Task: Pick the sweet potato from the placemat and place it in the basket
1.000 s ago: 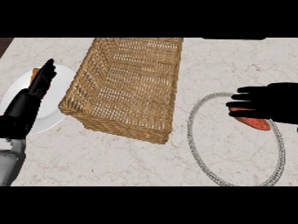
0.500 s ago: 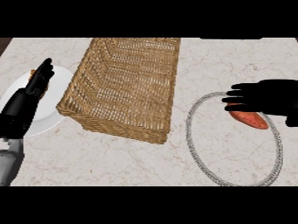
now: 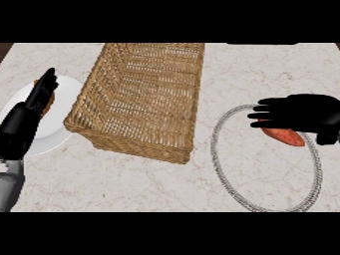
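Observation:
An orange-red sweet potato [image 3: 283,136] lies on a round placemat [image 3: 231,169] with a grey rope-like rim, at the right of the counter. My right hand [image 3: 301,112] hovers just above it with fingers straight, pointing left, and covers its upper part; nothing is grasped. A long wicker basket [image 3: 143,94] stands in the middle, left of the placemat, with nothing in it. My left hand [image 3: 27,117] rests open at the left edge, fingers up.
A white plate [image 3: 58,107] sits left of the basket, partly behind my left hand, with something orange-brown [image 3: 47,103] on it. Bare marble counter runs along the front, between basket and placemat.
My right hand has moved up and to the left over the placemat, uncovering more of the sweet potato. The left hand has shifted only slightly.

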